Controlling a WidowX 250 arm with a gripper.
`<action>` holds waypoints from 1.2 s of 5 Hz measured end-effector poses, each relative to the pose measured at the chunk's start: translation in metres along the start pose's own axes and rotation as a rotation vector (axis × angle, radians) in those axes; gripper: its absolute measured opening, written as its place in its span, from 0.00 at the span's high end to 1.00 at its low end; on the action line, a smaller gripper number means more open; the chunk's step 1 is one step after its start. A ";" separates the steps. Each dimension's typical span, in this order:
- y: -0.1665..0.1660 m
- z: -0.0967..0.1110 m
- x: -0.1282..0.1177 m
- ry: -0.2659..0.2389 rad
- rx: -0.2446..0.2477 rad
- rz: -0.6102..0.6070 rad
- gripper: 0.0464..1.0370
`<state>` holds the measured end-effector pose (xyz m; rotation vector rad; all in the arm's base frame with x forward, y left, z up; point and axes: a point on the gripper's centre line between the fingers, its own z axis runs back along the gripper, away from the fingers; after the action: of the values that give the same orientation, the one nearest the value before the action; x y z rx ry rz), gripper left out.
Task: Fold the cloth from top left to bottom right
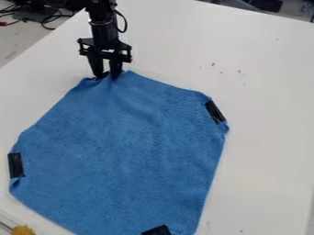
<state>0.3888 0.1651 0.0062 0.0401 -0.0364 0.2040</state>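
Gripper [107,76] parted partway at the blue cloth's [126,142] far corner, a gap between its fingers; can't tell whether any fabric is caught. Cloth spread flat on the desk [266,119], placed, I'd judge, to fold nearward. Near edge tight; more room right.

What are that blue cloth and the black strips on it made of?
The blue cloth looks like a soft, matte towelling, perhaps microfibre, judging by its fine fuzzy texture and gentle creases. The black strips are probably tape: flat, straight-edged and slightly shiny, though whether plastic or fabric tape I can't tell.
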 end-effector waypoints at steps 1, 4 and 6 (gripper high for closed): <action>0.001 0.000 -0.003 0.002 0.012 -0.010 0.75; -0.009 0.070 -0.008 -0.123 0.170 -0.103 0.96; -0.068 0.096 -0.051 -0.216 0.121 -0.089 0.96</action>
<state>0.3492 0.0842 0.0972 0.1839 -0.2369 0.1122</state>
